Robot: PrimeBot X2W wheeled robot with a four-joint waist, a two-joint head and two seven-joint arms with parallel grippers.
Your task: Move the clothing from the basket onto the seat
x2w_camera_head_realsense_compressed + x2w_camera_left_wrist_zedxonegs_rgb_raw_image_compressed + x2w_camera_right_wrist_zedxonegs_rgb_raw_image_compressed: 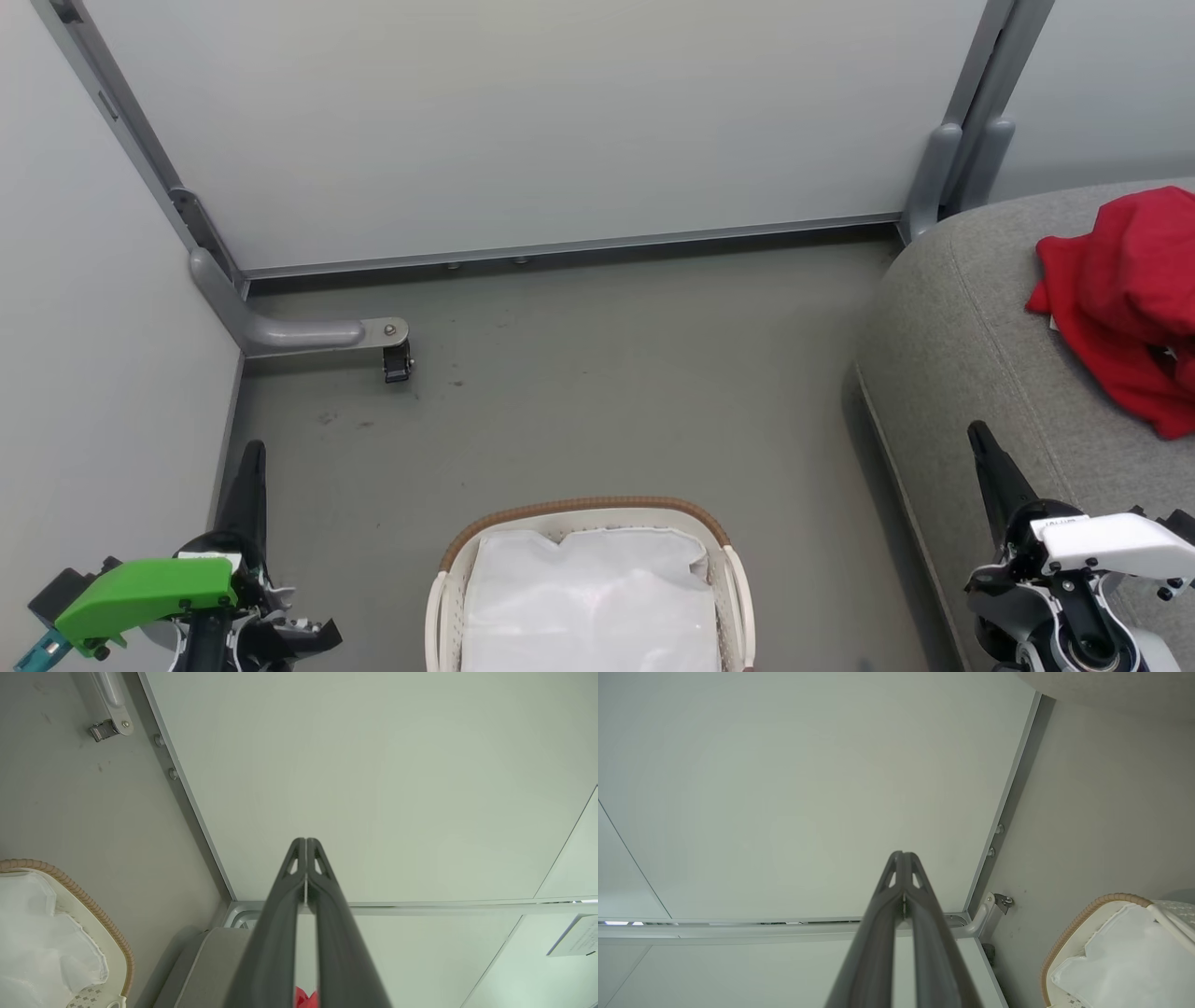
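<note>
**Red clothing heaped on the seat, both pairs of fingers shut and holding nothing**

The clothing point(1125, 299) lies on the grey seat point(962, 355) at the right of the head view, a crumpled bright red heap that the picture's right edge cuts off. Its visible part is longer than it is wide. The long axis runs from the far end of the seat back toward the robot, slanting a little to the right as it comes nearer. No front, collar or sleeve can be made out, so I cannot tell which way the garments face.

The basket point(588, 511) stands on the grey floor point(607, 373) directly before the robot, between the two arms and apart from the seat. Its brown woven rim curves across the far side, and the white cloth liner point(588, 597) lies rumpled inside. The bottom edge of the view cuts the basket off, so its long axis cannot be judged.

The left gripper point(252, 457) sits at the lower left — its dark fingers pressed tip to tip, nothing between them, pointing toward the pale wall panel point(523, 121). The right gripper point(978, 434) sits at the lower right, over the seat, just inside its left edge. Its fingers are likewise closed together and empty, pointing the same way. Neither gripper touches the basket or the clothing.
</note>
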